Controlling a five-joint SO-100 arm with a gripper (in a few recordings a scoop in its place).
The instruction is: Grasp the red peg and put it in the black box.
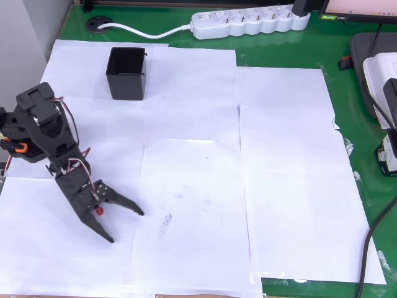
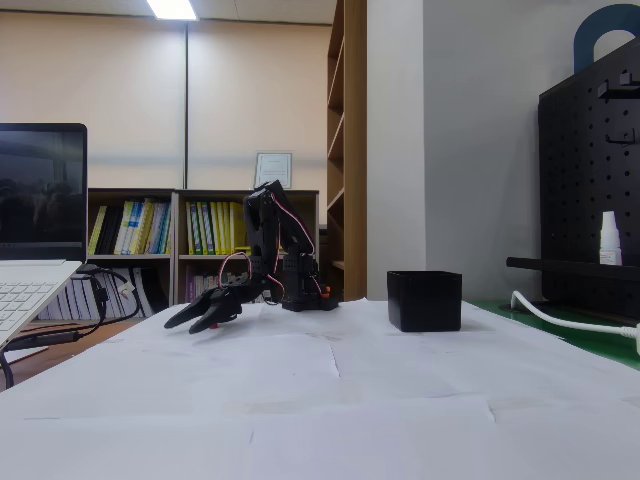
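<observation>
- Pincer (image 1: 124, 223): in the overhead view it sits at the lower left of the paper-covered bench (image 1: 291, 186), its two black fingers spread apart in a wide V that points toward the lower right. It is open.
- Red peg (image 1: 99, 210): a tiny red spot lies deep in the throat of that V, close to where the fingers join. The fingers have not closed round it. Judged position: between the fingers, not gripped.
- Black box (image 1: 128, 73): upright and open-topped, toward the far left of the bench, well apart from the pincer.
- Governing relation: the box lies on the far side of the arm, behind the pincer's present heading. In my judgement the carry calls for a swing back toward the far edge once the peg is secured.
- Fixed view: the pincer (image 2: 202, 320) hangs low over the paper, and the black box (image 2: 425, 300) stands to its right.
- Limits: whether the peg rests on the paper or touches a finger cannot be made out. In the fixed view the peg is discernible only as a small red spot at the fingers.
</observation>
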